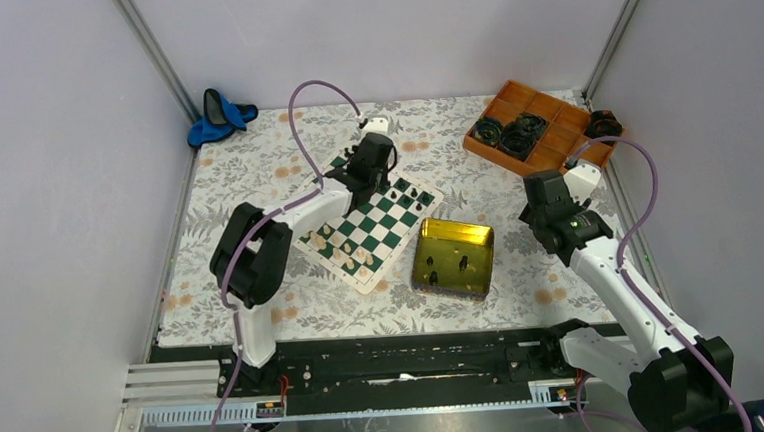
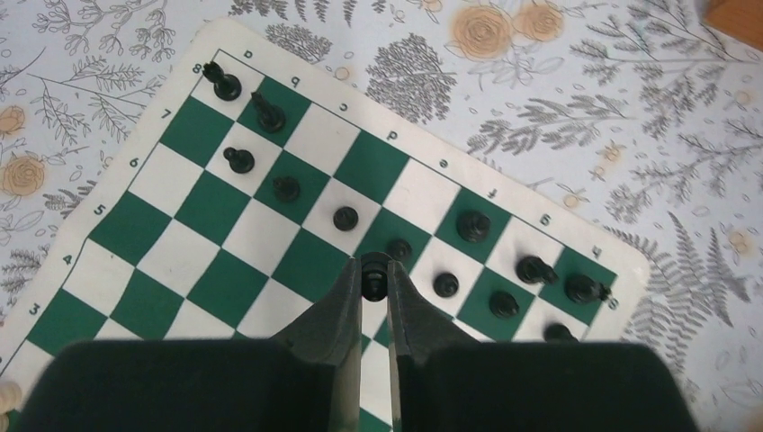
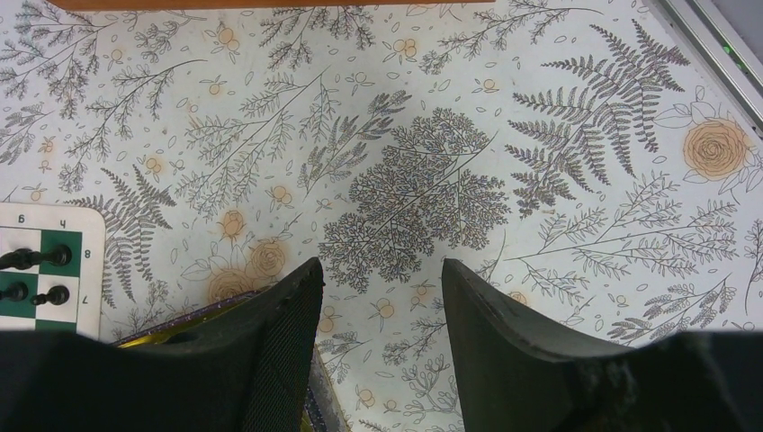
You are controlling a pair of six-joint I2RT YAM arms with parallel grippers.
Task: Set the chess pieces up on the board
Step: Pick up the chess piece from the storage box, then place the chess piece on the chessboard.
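Left tool (image 2: 374,283) pinching a black chess piece (image 2: 373,268) over the board (image 2: 216,288), right tool (image 3: 380,270) spread above the floral desk (image 3: 540,135).

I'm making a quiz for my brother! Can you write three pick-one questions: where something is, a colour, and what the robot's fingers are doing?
1. Where is the gold tin, compared with the board?
A. on top of it
B. on the cloth at its right
C. behind it

2. What colour is the piece between the left fingers?
A. black
B. cream
C. red

3. How are the right fingers?
A. shut on a piece
B. open, empty
C. shut on the tin

Answers:
1 B, the top view shows it beside the board.
2 A, it is dark.
3 B, only cloth shows between them.
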